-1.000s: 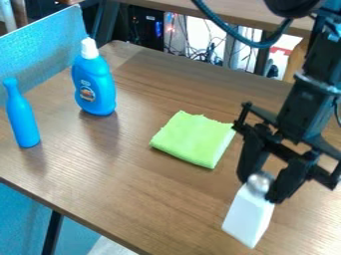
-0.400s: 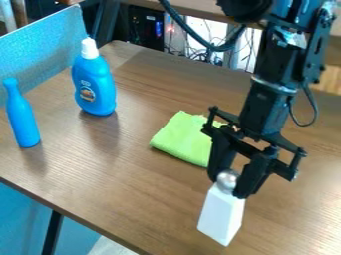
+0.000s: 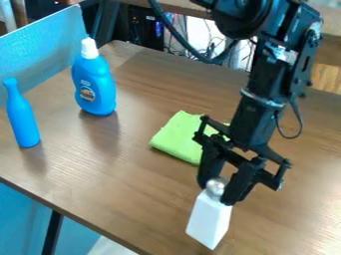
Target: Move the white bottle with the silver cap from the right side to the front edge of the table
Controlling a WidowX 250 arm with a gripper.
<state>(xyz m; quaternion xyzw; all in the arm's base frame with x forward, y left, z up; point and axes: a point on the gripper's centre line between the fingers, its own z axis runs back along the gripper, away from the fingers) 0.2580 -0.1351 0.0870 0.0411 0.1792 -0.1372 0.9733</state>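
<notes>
Black jaws clamp a white container (image 3: 208,219); the larger blue bottle (image 3: 94,77) bears a label (image 3: 86,93).

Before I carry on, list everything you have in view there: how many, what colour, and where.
White container: one, white with a silvery rounded top, held by its top in the gripper, lower right of centre.
Cloth: one, light green, folded, on the table behind the gripper.
Large bottle: one, blue with a white cap, standing upper left.
Slim bottle: one, plain blue, standing at far left.
Table: one, brown wood-look top.
Panel: one, light blue, along the upper left edge.
Background cables: several, mostly dark, count unclear, beyond the table.
Robot arm: one, black, from the top edge.
Gripper: one, black, two fingers, closed on the container's top.
</notes>
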